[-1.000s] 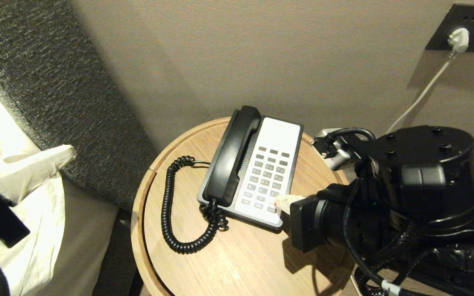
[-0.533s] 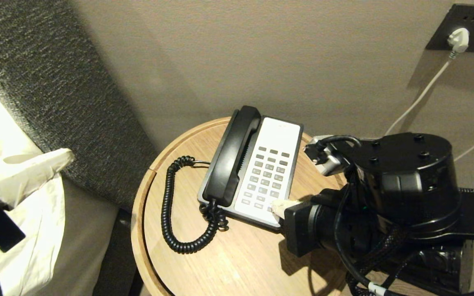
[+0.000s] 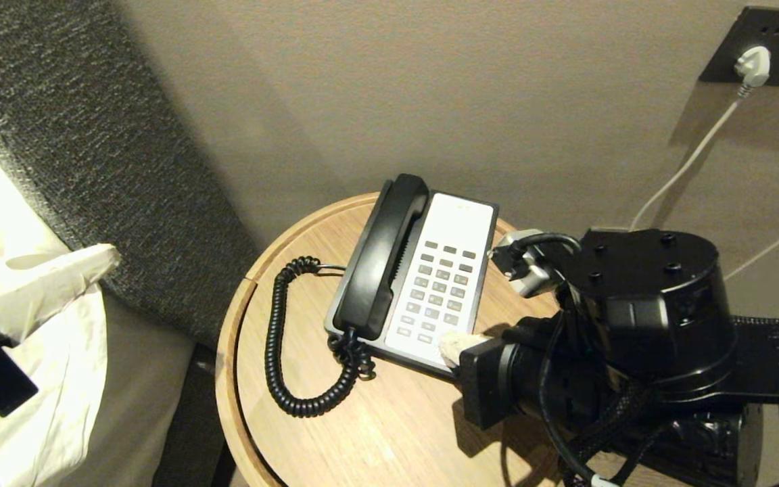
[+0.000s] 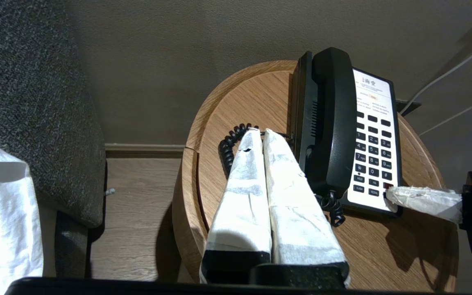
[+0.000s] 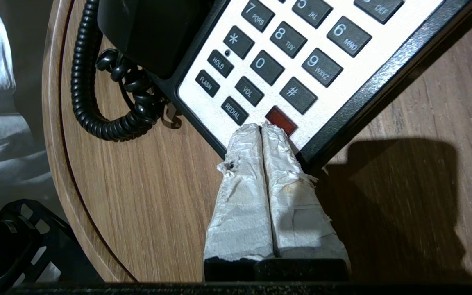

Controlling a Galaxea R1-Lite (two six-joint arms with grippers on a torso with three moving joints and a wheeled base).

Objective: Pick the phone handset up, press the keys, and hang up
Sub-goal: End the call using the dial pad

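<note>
- Round wooden side table (image 3: 376, 433) is sitting against a beige wall, with the phone base (image 3: 462, 211) on top and a padded grey headboard (image 3: 78, 149) off to the robot's left.
- Phone handset (image 3: 381, 260) is lying in its cradle on the left side of the base, coiled cord (image 3: 280, 352) looping onto the wood. So the pick-up part isn't looking done, to me.
- Right gripper (image 5: 262, 128) is poking in with its taped fingers pinched together, holding nothing, tip sitting at the near edge of the keys (image 3: 438, 292) right by the reddish one (image 5: 281, 118).
- Left gripper (image 4: 259, 137) is hanging back by the headboard, also pinched shut and empty.
- For a clean press I'd be coming straight down on one key, going gently so the base isn't sliding on the wood.
</note>
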